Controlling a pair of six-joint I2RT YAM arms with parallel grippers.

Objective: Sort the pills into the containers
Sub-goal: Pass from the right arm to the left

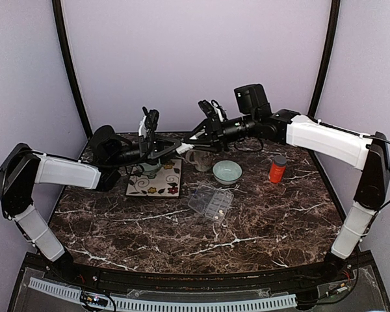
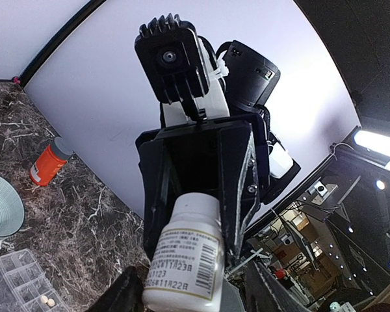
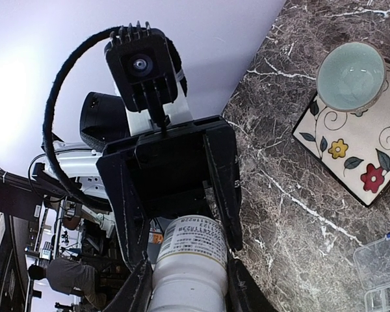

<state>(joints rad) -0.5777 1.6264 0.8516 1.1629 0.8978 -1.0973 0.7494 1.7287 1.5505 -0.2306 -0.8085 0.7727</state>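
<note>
A white labelled bottle (image 2: 185, 260) hangs in the air at the back middle of the table, between both arms. My right gripper (image 3: 187, 286) is shut on its capped end. My left gripper (image 2: 195, 289) is open around the labelled body, with a small gap on each side of the bottle. In the top view the two grippers meet nose to nose, left gripper (image 1: 174, 149) and right gripper (image 1: 190, 143). The clear pill box (image 1: 210, 201) lies open on the marble, and two tiny whitish pills (image 2: 47, 301) rest in one of its containers.
An orange grey-capped bottle (image 1: 277, 169) stands at the back right. A pale green bowl (image 1: 227, 171) sits behind the pill box. A second bowl (image 3: 351, 75) stands on a floral tile (image 1: 157, 184) under the left arm.
</note>
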